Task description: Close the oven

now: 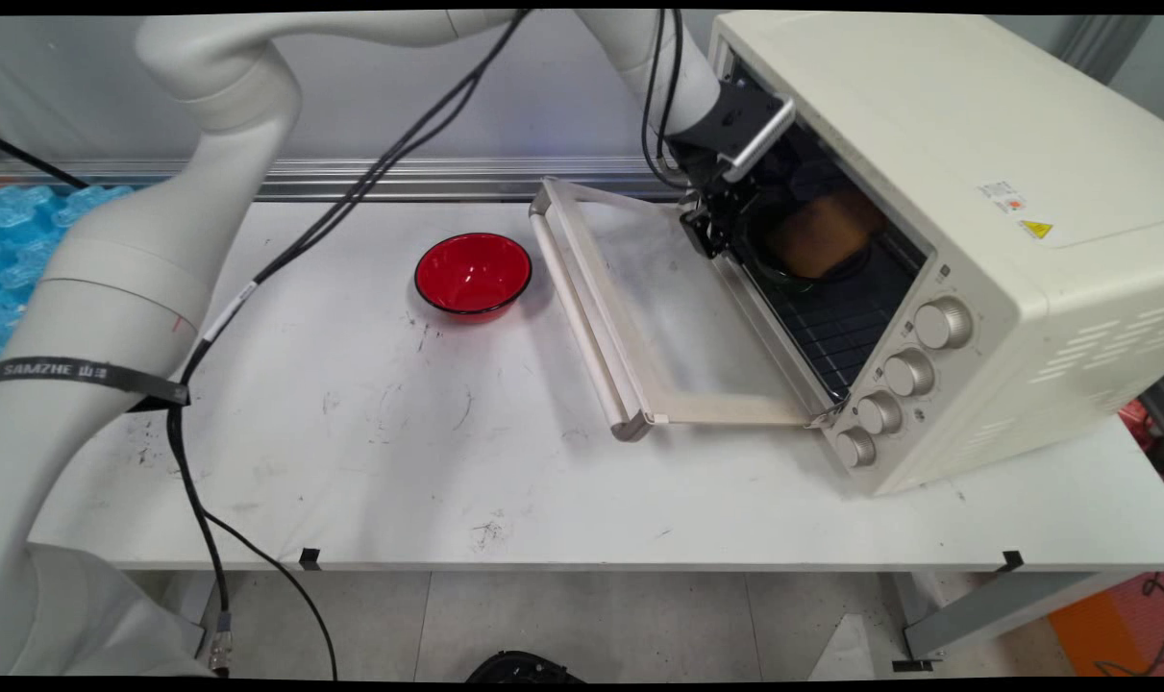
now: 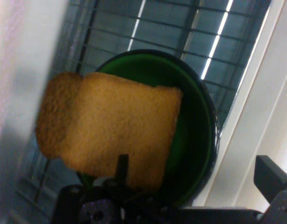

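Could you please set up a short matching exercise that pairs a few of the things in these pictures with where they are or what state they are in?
Things:
1. red bowl
2. toast
3. oven door
4. claw

Places or states:
A. folded down open onto the table
B. at the oven's mouth
C. in the green bowl on the oven rack
D. on the table, left of the oven

Pairs: 1-D, 2-C, 3-A, 4-B

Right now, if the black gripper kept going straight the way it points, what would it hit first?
Most likely the golden-brown slice of toast lying in the dark green bowl on the oven's wire rack; depth is unclear.
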You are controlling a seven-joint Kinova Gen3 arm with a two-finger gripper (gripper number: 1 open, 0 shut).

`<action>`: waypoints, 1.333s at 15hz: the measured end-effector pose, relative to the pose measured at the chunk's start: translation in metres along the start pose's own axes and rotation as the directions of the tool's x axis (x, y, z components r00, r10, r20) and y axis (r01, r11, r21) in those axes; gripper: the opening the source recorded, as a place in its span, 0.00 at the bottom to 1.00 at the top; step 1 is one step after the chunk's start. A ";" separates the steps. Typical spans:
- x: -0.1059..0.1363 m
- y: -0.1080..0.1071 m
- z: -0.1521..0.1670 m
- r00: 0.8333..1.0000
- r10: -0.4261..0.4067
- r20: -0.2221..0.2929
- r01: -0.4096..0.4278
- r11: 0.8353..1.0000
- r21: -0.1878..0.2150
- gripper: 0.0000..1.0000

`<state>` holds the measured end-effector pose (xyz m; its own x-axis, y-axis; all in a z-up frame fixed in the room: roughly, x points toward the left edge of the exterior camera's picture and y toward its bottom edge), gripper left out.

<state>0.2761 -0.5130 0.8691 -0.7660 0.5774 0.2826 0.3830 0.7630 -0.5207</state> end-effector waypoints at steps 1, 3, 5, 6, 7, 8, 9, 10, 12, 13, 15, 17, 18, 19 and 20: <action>0.001 0.001 -0.005 1.000 -0.017 0.001 0.017 1.000 0.003 1.00; 0.003 0.003 -0.019 0.998 -0.070 0.003 0.070 0.998 0.008 1.00; 0.007 0.007 -0.035 0.992 -0.127 0.006 0.127 0.992 0.010 1.00; 0.009 0.009 -0.042 0.989 -0.150 0.007 0.149 0.989 0.010 1.00; 0.011 0.011 -0.049 0.985 -0.172 0.008 0.172 0.985 0.010 1.00; 0.013 0.013 -0.056 0.981 -0.193 0.010 0.193 0.981 0.010 1.00; 0.014 0.014 -0.061 0.978 -0.210 0.011 0.210 0.978 0.011 1.00; 0.016 0.016 -0.069 0.970 -0.242 0.012 0.241 0.970 0.015 1.00; 0.018 0.019 -0.082 0.954 -0.298 0.013 0.298 0.954 0.023 1.00; 0.019 0.020 -0.087 0.946 -0.323 0.013 0.323 0.946 0.027 1.00; 0.022 0.023 -0.100 0.920 -0.393 0.003 0.392 0.919 0.042 1.00; 0.023 0.028 -0.112 0.888 -0.460 0.002 0.460 0.886 0.056 1.00; 0.023 0.031 -0.119 0.867 -0.497 0.003 0.496 0.866 0.064 1.00; 0.024 0.033 -0.124 0.854 -0.520 0.004 0.518 0.852 0.070 1.00; 0.024 0.036 -0.128 0.840 -0.543 0.004 0.541 0.838 0.076 1.00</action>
<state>0.3376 -0.4349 0.9603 -0.8534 0.0697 0.5166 -0.1325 0.9295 -0.3443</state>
